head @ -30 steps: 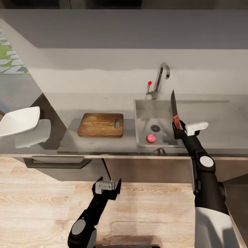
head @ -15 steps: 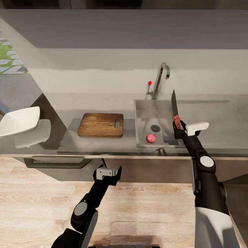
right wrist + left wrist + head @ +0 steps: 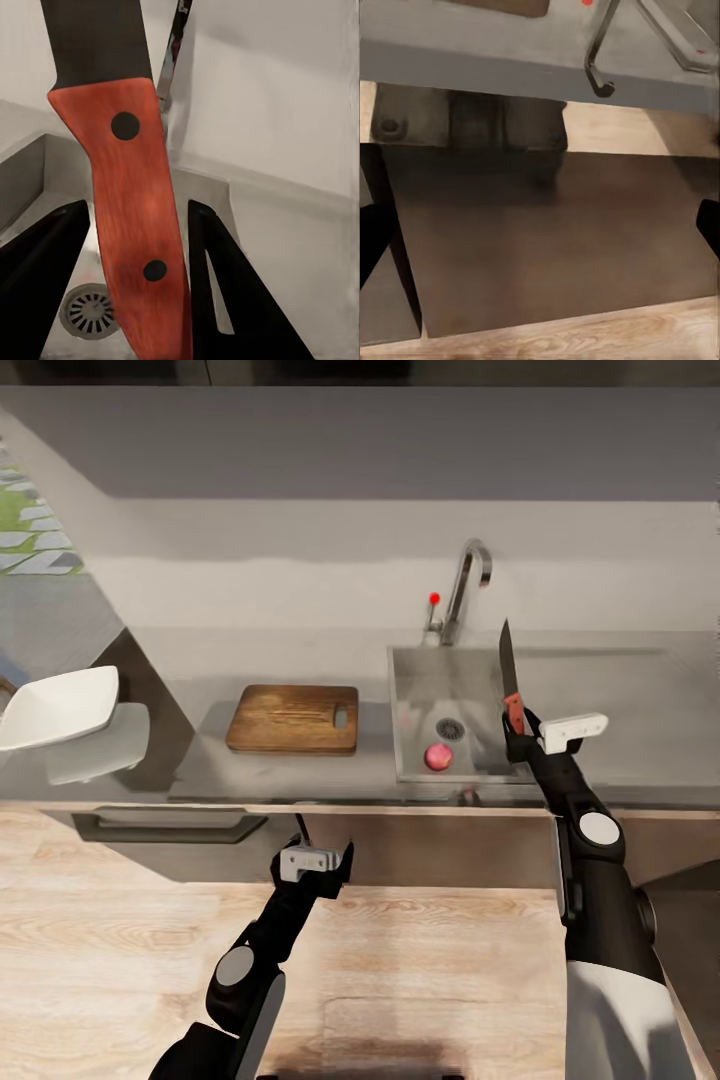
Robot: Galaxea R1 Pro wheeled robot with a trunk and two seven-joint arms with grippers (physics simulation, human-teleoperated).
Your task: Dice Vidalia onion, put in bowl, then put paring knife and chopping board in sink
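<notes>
Onion [image 3: 438, 757]: small, round, pinkish-red, in sink [image 3: 420, 690] near front wall, just beside drain.
Chopping board [image 3: 292, 719]: dark brown wood, flat on worktop [image 3: 200, 660], left of sink, slot handle toward sink.
Paring knife [image 3: 510, 680]: red handle, dark blade upright, held over sink's right part.
Bowl [image 3: 55, 707]: white, squarish, at worktop's left end.

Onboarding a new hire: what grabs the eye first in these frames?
The paring knife, held blade up in the right end effector over the sink. Next, the pink Vidalia onion in the basin by the drain. Then the chopping board bare on the countertop, left of the sink.
</notes>
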